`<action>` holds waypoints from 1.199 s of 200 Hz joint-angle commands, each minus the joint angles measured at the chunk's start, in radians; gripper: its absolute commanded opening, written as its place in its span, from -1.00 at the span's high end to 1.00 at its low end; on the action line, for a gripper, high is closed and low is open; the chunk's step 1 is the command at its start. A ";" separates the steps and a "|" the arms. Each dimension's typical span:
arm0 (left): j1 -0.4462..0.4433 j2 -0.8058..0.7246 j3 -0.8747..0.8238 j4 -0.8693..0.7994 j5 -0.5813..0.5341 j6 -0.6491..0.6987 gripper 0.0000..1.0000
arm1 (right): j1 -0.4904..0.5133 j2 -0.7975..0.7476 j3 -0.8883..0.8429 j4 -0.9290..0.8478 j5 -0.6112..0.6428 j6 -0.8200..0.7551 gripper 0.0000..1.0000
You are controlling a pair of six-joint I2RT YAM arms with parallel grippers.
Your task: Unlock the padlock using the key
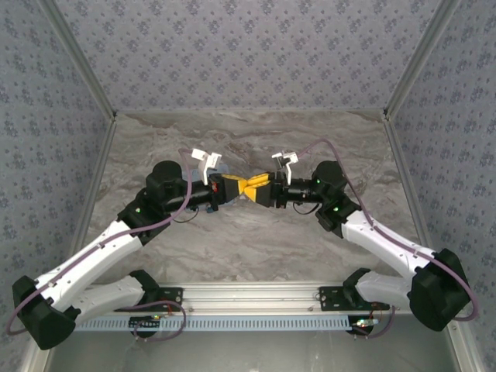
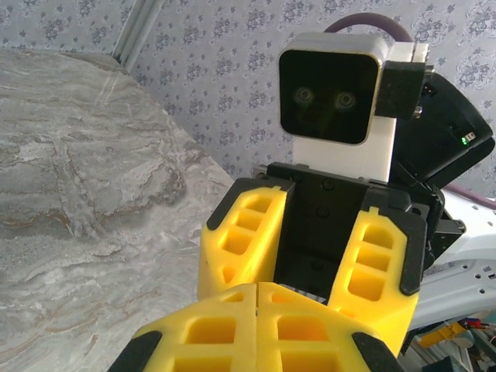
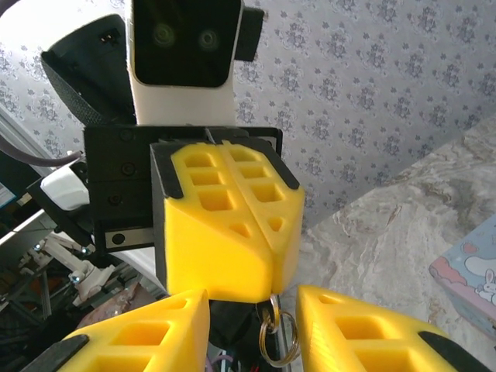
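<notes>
Left gripper (image 3: 263, 271) has its fingers pressed flat together. A ring (image 3: 277, 335) dangles from their lower tip, so I judge it is clamped on the key, whose blade is hidden inside the pinch. Right gripper (image 2: 310, 263) faces it nose to nose above the table (image 3: 387, 232), jaws apart and straddling the left tips. The tin (image 3: 469, 271) lies off to one side on the table. I cannot place the padlock.

This looks like a handover in mid-air, and the risk lies there. If the right jaws close on the left fingers instead of the metal, nothing passes over. If they catch the ring alone, the key would swing loose and could not be aimed at the padlock. If the left lets go early, the key would drop to the table.
</notes>
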 commanded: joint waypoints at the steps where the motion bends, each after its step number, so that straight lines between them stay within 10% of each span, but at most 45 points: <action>1: -0.005 0.000 0.031 0.008 0.018 0.018 1.00 | 0.008 0.006 0.030 -0.019 -0.016 -0.021 0.27; 240: -0.004 -0.010 0.026 0.005 0.046 0.037 1.00 | -0.009 -0.019 -0.008 -0.083 -0.010 -0.059 0.33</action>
